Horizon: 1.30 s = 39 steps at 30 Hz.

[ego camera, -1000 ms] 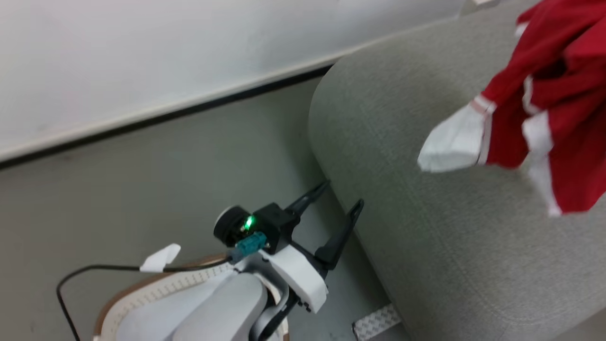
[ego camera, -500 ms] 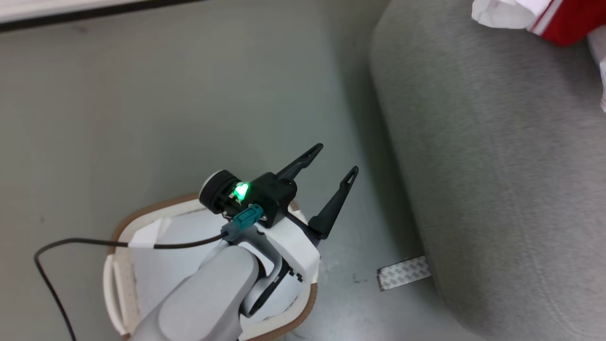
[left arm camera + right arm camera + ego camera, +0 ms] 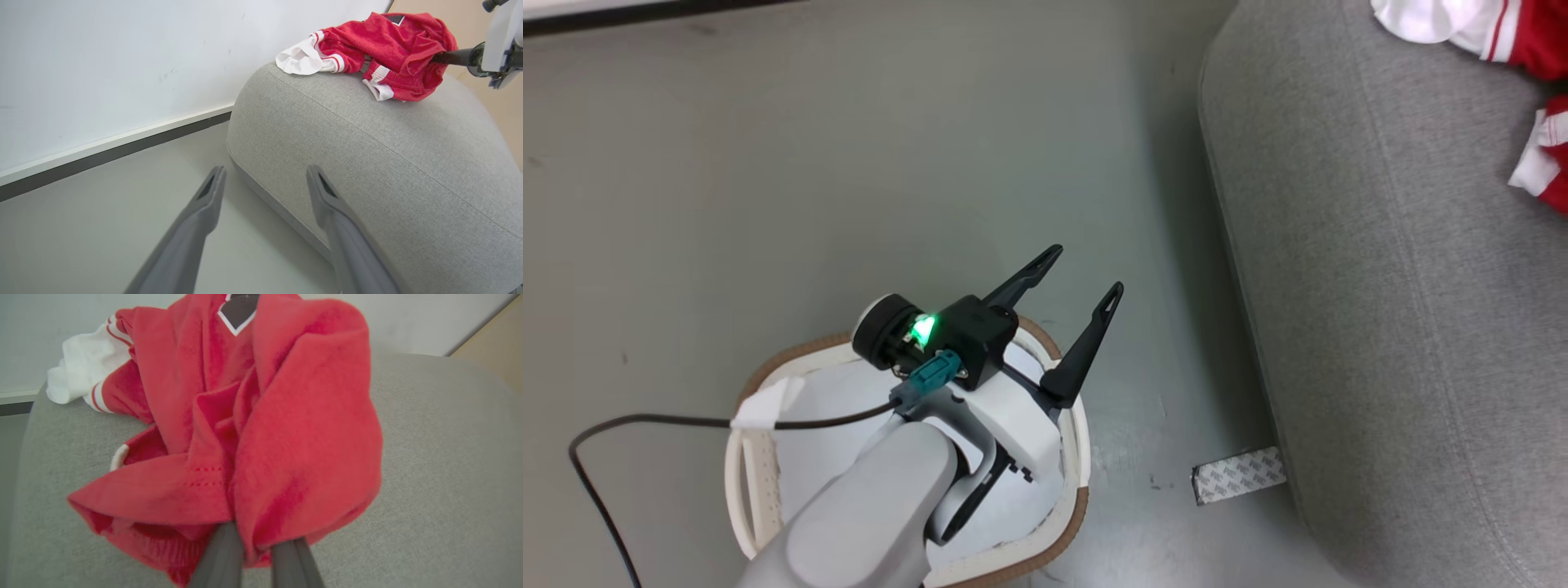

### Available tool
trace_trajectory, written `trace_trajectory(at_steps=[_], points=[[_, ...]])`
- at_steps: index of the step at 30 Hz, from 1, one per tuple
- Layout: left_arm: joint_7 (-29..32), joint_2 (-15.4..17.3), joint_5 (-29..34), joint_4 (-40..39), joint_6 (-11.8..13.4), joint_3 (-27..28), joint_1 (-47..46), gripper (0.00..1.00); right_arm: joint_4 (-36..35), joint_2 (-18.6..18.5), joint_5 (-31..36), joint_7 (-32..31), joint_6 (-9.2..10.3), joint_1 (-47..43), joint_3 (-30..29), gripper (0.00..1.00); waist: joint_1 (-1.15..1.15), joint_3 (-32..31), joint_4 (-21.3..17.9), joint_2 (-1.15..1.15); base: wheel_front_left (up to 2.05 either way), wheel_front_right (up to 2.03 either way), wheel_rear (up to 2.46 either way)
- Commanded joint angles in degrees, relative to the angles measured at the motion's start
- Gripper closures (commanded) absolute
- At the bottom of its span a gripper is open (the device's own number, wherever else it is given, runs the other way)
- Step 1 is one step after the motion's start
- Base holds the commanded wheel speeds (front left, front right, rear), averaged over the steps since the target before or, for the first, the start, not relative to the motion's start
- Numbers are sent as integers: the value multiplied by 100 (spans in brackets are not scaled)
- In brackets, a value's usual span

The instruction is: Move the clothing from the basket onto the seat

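Our right gripper [image 3: 255, 547] clenched on bunched fold of clothing [image 3: 286, 428] atop seat [image 3: 441, 457]; we judge it soft, limp. Left gripper [image 3: 1086, 269] gapes empty beside seat.

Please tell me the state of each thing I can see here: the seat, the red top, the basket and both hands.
seat: carries the top on its rounded end.
top: crumpled, lying on the seat, one fold pinched.
basket: upright on the floor, inside partly hidden.
left hand: open, holding nothing.
right hand: shut on the top.
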State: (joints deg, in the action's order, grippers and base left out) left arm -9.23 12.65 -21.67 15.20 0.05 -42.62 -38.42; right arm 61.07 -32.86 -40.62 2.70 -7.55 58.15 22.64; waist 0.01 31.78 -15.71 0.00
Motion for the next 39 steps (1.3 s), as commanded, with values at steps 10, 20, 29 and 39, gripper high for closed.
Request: trace_trajectory(at_steps=[10,20,29,39], points=[[-313,-69,-315,310,45,79,451,0,-425,-341,-242,-804,12,-272,1218,0,-1,-1079,-114,0,0,0,0],[-557,-44,-740,451,208,536,1191,0,-2018,-1264,-521,-1025,12,-295,2272,0,-1,-2548,54,0,0,0,0],[-586,202,-1122,113,314,1172,1825,0,-3145,-1582,-1001,-579,12,-882,2044,0,-1,-3312,530,0,0,0,0],[-591,522,-1128,-332,601,2066,2725,0,-3610,-988,-774,843,12,-2693,977,0,-1,-3549,1021,0,0,0,0]])
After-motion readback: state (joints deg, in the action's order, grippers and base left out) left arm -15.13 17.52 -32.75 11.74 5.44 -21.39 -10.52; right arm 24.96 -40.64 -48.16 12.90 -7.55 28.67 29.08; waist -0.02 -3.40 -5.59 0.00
